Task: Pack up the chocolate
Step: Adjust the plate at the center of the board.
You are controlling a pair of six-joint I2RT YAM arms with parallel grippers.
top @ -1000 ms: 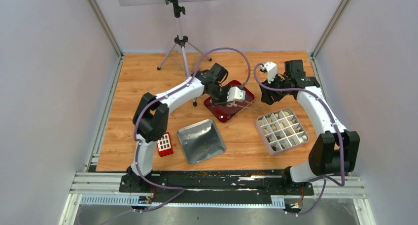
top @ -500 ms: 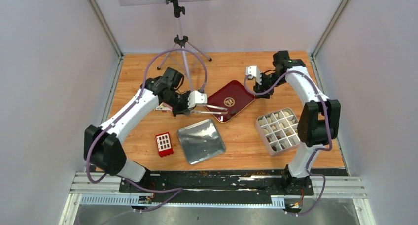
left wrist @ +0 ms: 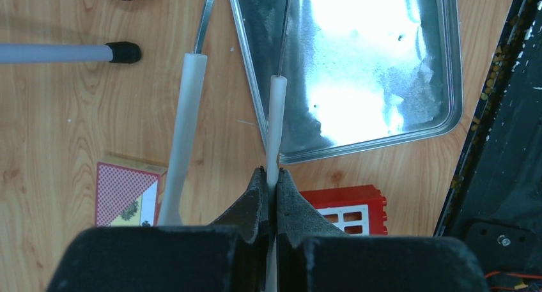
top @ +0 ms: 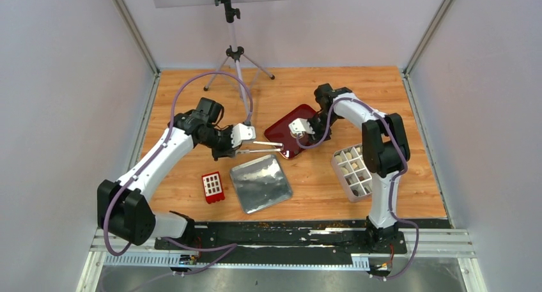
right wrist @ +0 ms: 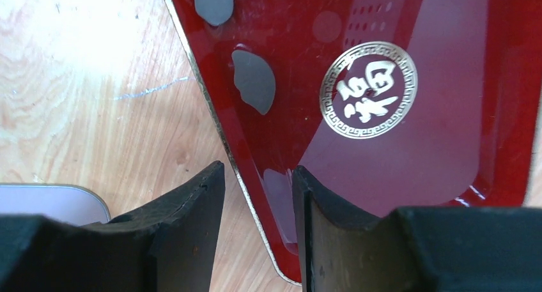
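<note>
Your left gripper [left wrist: 269, 180] clamps the tongs [left wrist: 276, 113]; your right gripper [right wrist: 259, 177] straddles the lid [right wrist: 383, 151].

From the left, the red block [top: 213, 186] sits on the table [top: 179, 100] just beside the tray [top: 261, 183]. Your left fingers [left wrist: 254, 202] are pressed together on one white arm of the tongs, and the other arm stands free alongside. In the wrist view the held arm runs over the tray's edge. The dark red lid lies flat just beyond the tray. Your right fingers [right wrist: 192, 222] stand apart with the lid's rim passing between them; you cannot tell whether they touch it. The chocolate [top: 349, 167], small pieces, some pale, sits in the compartments of the box [top: 343, 179] at the right, partly hidden by the right arm [top: 377, 151].
</note>
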